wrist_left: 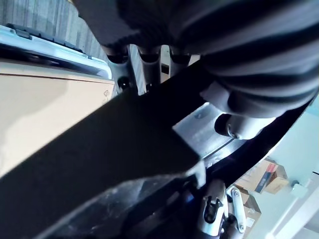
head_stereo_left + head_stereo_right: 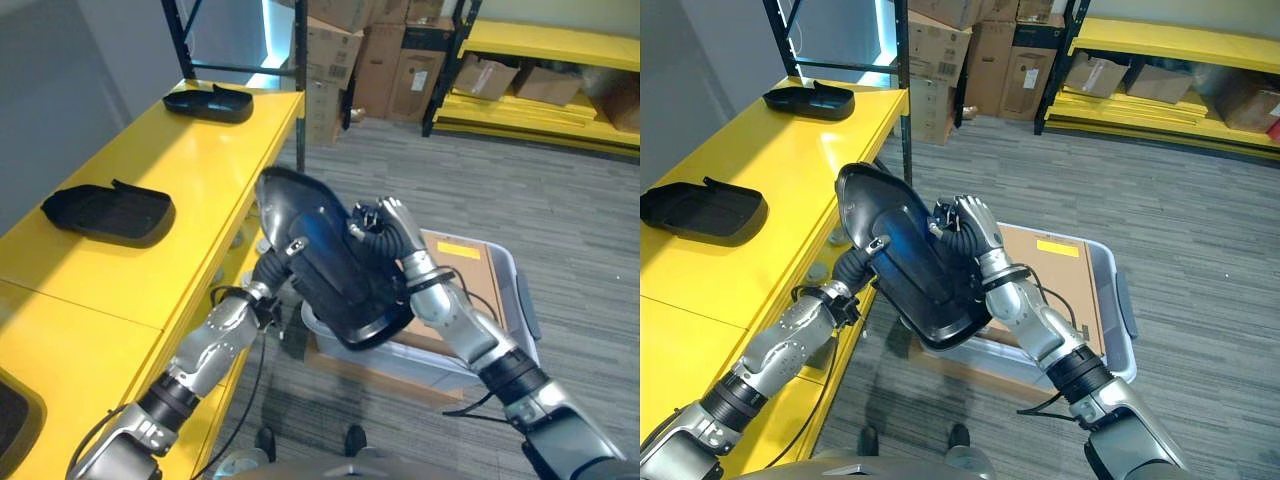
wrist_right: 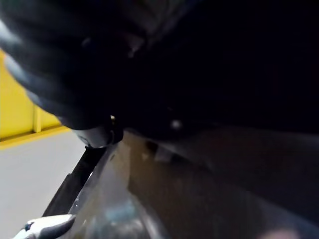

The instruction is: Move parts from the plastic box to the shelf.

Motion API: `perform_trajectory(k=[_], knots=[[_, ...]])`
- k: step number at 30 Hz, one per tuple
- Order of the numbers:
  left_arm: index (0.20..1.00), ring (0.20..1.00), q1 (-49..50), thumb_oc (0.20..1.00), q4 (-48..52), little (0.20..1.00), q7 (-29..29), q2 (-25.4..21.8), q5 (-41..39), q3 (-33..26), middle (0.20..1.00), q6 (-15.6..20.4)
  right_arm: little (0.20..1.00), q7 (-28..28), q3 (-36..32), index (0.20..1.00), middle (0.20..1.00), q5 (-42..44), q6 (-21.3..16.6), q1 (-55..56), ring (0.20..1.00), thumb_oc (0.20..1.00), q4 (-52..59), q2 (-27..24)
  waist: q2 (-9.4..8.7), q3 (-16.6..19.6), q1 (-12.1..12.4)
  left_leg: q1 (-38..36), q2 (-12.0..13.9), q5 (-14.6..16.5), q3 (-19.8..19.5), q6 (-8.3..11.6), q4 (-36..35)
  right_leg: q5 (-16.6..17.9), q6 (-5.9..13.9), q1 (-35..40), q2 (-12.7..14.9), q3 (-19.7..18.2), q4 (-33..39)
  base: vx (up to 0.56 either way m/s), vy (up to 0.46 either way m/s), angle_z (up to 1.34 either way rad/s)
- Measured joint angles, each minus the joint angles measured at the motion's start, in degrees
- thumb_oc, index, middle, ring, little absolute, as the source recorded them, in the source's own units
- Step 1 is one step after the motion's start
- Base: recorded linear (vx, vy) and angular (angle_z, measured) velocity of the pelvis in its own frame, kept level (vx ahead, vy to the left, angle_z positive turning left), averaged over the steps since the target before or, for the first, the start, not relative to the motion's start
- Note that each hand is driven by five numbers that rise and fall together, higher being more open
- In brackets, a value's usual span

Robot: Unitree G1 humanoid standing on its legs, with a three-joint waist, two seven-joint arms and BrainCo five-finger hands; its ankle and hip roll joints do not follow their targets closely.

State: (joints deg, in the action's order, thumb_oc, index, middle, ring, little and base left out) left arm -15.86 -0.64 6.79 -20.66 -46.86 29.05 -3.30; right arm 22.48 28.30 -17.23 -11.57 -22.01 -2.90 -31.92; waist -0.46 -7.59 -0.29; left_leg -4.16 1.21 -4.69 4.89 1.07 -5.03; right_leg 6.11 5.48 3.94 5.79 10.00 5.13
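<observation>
Hanging between both hands above the plastic box (image 2: 505, 300), the black part (image 2: 330, 255) looks stiff, light and glossy, best gripped at its rims. Left hand (image 1: 144, 59) and right hand (image 2: 385, 228) each curl round an edge beside the yellow shelf (image 2: 200, 160).
</observation>
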Motion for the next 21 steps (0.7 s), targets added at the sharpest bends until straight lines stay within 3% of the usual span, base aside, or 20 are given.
perform_trajectory(k=[3, 4, 9, 15, 21], knots=[[0.200, 0.200, 0.02, 0.200, 0.00, 0.200, 2.49, 0.51, 2.42, 0.33, 0.200, 1.95, 0.200, 0.88, 0.48, 0.200, 0.200, 1.86, 0.65, 0.05, 0.200, 0.200, 0.00, 0.64, 0.00, 0.00, 0.29, 0.00, 0.01, 0.00, -0.01, 0.00, 0.00, 0.01, -0.01, 0.02, -0.01, 0.03, 0.00, 0.00, 0.000, 0.00], [0.200, 0.200, 0.02, 0.200, 0.00, 0.200, 3.18, 0.80, 3.39, 0.33, 0.200, 2.49, 1.000, 1.50, 0.73, 1.000, 1.000, 2.35, 0.65, 0.04, 1.000, 1.000, 0.00, 0.66, 0.00, 0.00, 0.41, 0.00, 0.00, -0.01, -0.04, 0.01, 0.01, 0.01, -0.02, 0.04, 0.00, 0.03, 0.00, 0.00, 0.000, 0.00], [0.200, 0.200, 0.12, 0.200, 0.02, 0.200, 9.74, 0.16, 17.84, -1.49, 0.200, 7.32, 1.000, 1.81, 0.88, 1.000, 1.000, 13.38, 0.43, 4.07, 1.000, 1.000, 2.50, 2.88, -0.01, 0.00, 0.88, 0.07, 0.09, -0.01, -0.23, 0.02, 0.00, 0.04, -0.08, 0.08, -0.10, 0.12, -0.01, 0.00, 0.000, 0.00], [0.200, 0.200, 1.64, 0.200, 0.12, 0.200, 18.31, -4.27, 35.91, -7.25, 0.200, 12.78, 1.000, 0.50, -0.44, 1.000, 1.000, 27.29, -4.71, 17.67, 1.000, 1.000, 8.24, 5.49, -0.14, -0.10, 0.34, 0.05, 0.02, 0.15, -0.21, -0.01, 0.00, -0.02, -0.02, 0.13, -0.02, 0.06, 0.00, 0.00, 0.006, 0.00], [0.200, 0.200, 6.99, 0.200, 1.54, 0.200, 23.42, -7.05, 45.10, -13.26, 0.200, 15.91, 1.000, -1.34, -10.43, 1.000, 1.000, 31.60, -4.81, 28.66, 1.000, 1.000, 8.10, 5.92, -0.83, -0.81, -2.25, -0.08, -0.04, 0.27, 0.24, -0.09, -0.01, -0.23, 0.14, 0.02, 0.15, -0.48, 0.00, 0.01, 0.037, -0.04]])
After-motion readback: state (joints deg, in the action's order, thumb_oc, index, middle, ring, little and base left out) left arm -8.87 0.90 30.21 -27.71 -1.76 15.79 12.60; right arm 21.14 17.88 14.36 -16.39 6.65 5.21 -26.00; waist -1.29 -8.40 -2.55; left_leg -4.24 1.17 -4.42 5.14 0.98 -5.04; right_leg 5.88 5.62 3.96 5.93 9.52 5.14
